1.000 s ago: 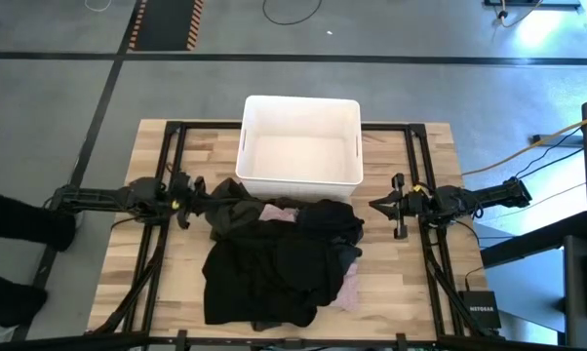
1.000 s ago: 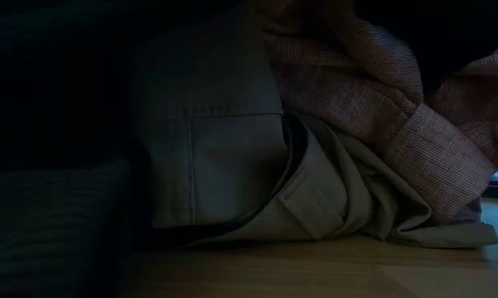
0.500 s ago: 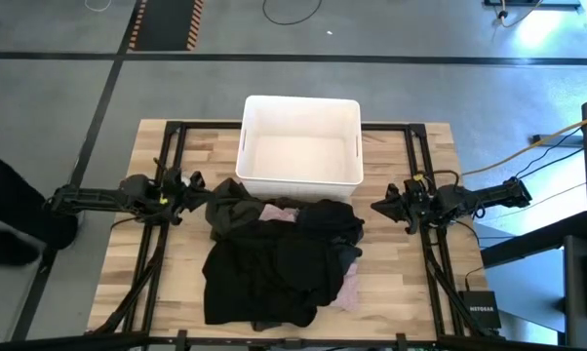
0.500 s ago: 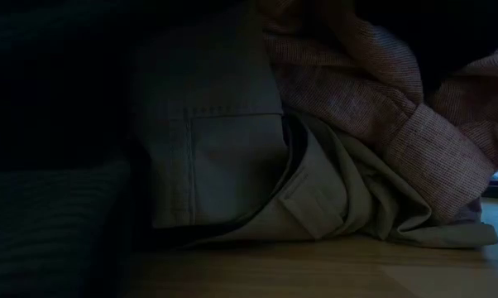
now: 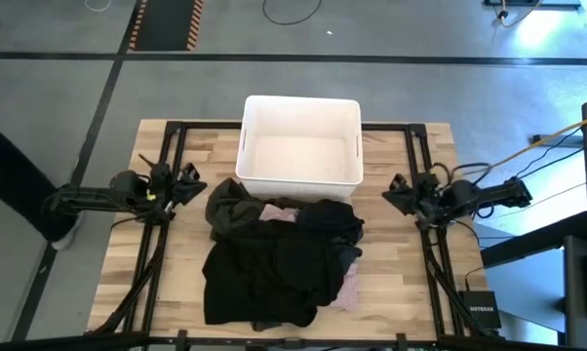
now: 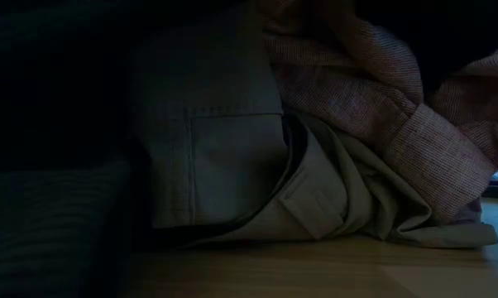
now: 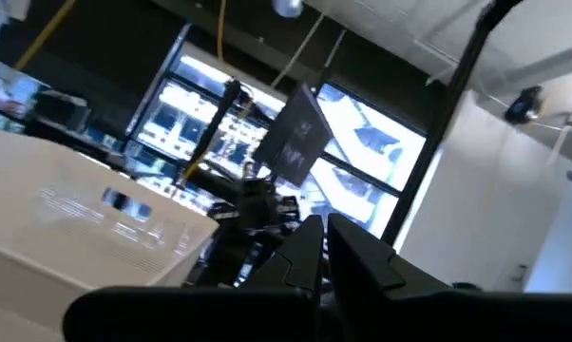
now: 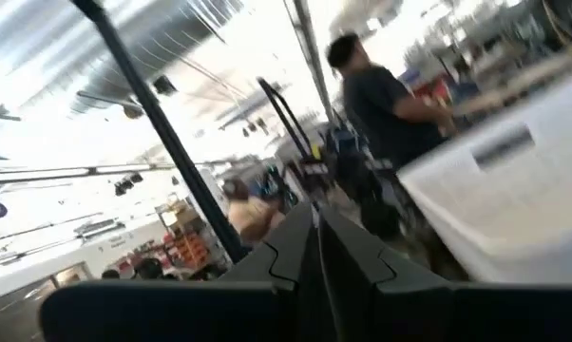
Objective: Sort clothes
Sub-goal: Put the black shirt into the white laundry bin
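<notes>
Clothes lie heaped on the counter, in the middle and toward the near edge, just in front of the white bin. The heap touches or nearly touches the bin's near wall. Nothing is in the bin yet, so sorting looks unstarted or barely begun.

Top of the heap is mostly black fabric. An olive-grey garment bunches at the far left corner, closest to the left arm. A pale pink shirt peeks out at the near right edge and again between the dark pieces by the bin.

The low view is filled by cloth pressed close to the lens: olive-grey fabric with a pocket and the pink shirt's cuff, both resting on the wood. The heap blocks all else from this angle.

Left gripper hangs over the counter left of the heap, apart from it, holding nothing. Its wrist view shows the jaws drawn close together, tips almost meeting. Right gripper sits right of the heap, also clear of the cloth and empty-handed; its jaws appear pressed together too, though the wrist view is blurred and I hold that loosely.

Both arms flank the pile at the bin's near corners, a likely staging spot for reaching in from either side. A person stands in the room beyond.
</notes>
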